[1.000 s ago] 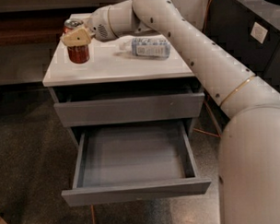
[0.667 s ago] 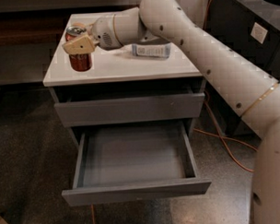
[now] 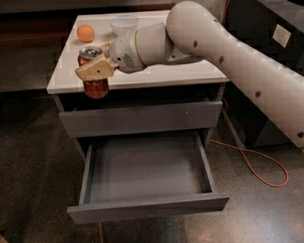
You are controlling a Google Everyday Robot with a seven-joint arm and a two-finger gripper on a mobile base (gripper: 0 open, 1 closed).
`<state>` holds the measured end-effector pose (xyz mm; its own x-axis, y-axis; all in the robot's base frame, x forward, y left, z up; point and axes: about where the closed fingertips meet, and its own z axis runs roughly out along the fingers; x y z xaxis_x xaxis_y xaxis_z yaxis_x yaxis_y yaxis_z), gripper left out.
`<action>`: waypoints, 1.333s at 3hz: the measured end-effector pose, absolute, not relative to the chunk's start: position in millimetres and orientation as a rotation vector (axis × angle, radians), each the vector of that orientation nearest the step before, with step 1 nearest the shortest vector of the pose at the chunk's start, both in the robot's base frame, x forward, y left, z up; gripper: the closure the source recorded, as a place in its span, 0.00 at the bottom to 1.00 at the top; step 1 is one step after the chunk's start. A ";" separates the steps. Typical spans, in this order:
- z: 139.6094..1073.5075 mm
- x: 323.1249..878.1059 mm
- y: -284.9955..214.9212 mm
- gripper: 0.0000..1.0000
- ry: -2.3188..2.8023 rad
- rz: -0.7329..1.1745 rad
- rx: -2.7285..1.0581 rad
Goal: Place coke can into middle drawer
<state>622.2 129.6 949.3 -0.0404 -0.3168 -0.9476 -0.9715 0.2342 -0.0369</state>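
Observation:
The coke can [image 3: 95,87] is red with a silver top. My gripper [image 3: 95,70] is shut on it, with a tan finger [image 3: 97,70] across its front. The can hangs in the air at the front left edge of the white cabinet top [image 3: 155,76], its lower part overhanging the edge. The middle drawer [image 3: 147,206] is pulled open below and a little to the right of the can, and its grey inside is bare. My white arm reaches in from the right.
An orange fruit [image 3: 85,33] and a white bowl [image 3: 123,23] stand at the back of the cabinet top. The top drawer [image 3: 142,119] is partly open. An orange cable [image 3: 253,160] lies on the floor at right beside a dark cabinet [image 3: 269,49].
My gripper has carried the coke can from its place on the cabinet top forward to the front edge, and the can is now off the surface.

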 end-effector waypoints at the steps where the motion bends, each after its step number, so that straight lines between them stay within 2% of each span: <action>1: 922.3 605.5 113.7 1.00 1.613 0.876 -1.281; 4: 870.2 575.2 93.0 1.00 1.595 0.891 -1.393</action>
